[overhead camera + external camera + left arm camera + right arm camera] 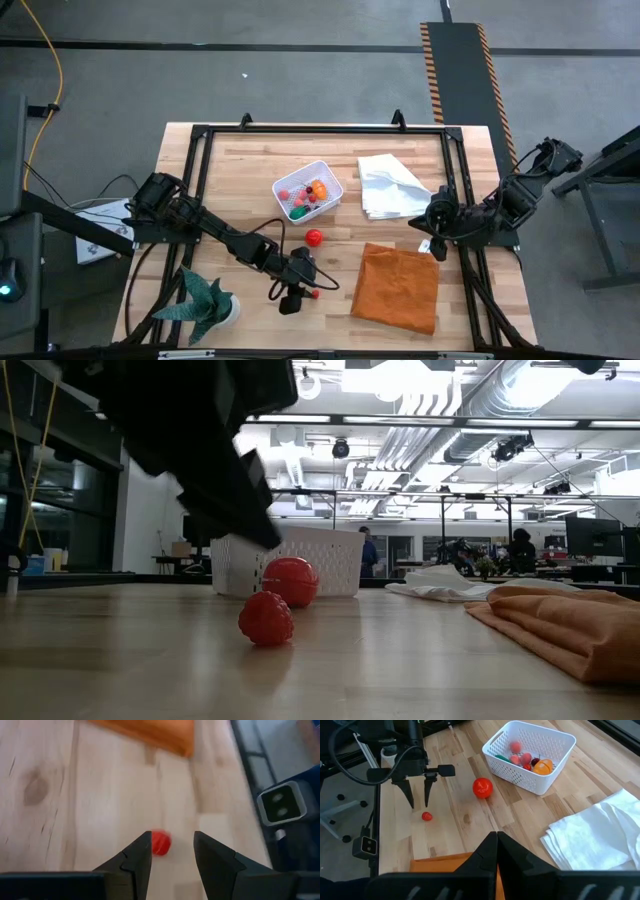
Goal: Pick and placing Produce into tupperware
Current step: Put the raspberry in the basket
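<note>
A small red berry [161, 843] of the produce lies on the wooden table near its front edge, also seen in the low view [266, 618]. My left gripper [172, 851] hangs open just above it, slanting down, with the berry just past the fingertips [427, 816]. A larger red ball [314, 238] rests on the table between the berry and the tupperware. The tupperware [322, 172], a white perforated tub, stands farther back and holds several pieces of produce, among them an orange one [543, 766]. My right gripper [496, 839] waits shut above the table's right side.
A folded white cloth [392, 187] lies at the back right and an orange cloth [397, 287] at the front right. A green spiky potted plant [205, 305] stands at the front left. A black frame [200, 150] runs around the tabletop.
</note>
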You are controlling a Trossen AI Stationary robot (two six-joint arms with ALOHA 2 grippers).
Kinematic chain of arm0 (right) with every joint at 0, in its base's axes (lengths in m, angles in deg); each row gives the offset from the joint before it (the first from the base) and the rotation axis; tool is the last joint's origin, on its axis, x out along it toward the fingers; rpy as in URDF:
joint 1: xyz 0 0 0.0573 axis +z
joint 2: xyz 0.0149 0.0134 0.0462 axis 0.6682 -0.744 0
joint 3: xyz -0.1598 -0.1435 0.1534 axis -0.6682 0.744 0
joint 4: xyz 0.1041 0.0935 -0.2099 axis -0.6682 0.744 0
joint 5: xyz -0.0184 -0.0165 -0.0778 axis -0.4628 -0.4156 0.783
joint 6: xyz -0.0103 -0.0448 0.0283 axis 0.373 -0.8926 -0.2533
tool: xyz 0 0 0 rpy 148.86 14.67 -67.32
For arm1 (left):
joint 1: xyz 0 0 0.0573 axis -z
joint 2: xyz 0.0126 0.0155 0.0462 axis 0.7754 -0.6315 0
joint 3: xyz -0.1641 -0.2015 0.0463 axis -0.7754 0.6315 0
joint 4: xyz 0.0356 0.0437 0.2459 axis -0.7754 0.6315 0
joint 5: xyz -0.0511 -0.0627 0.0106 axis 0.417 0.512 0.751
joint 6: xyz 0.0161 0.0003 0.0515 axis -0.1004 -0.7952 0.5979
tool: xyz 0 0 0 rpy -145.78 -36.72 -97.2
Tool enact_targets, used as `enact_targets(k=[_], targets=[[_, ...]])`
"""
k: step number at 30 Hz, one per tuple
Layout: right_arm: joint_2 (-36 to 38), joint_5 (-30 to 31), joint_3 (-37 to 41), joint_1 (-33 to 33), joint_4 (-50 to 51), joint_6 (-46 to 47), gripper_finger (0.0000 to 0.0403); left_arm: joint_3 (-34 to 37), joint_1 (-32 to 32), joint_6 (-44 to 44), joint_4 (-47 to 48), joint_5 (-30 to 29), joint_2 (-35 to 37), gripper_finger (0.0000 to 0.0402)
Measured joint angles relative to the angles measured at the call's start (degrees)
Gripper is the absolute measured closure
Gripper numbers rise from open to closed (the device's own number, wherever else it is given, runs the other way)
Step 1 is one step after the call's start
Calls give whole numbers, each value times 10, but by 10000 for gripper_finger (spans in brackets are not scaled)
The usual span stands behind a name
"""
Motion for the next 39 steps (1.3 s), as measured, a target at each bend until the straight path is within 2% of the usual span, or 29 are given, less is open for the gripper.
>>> enact_targets(k=[16,39], targets=[[0,7,0,0,1,-4,403,1,0,-61,-10,-11,-29,268],[0,16,0,0,6,-4,403,0,0,-63,-9,-13,-47,268]])
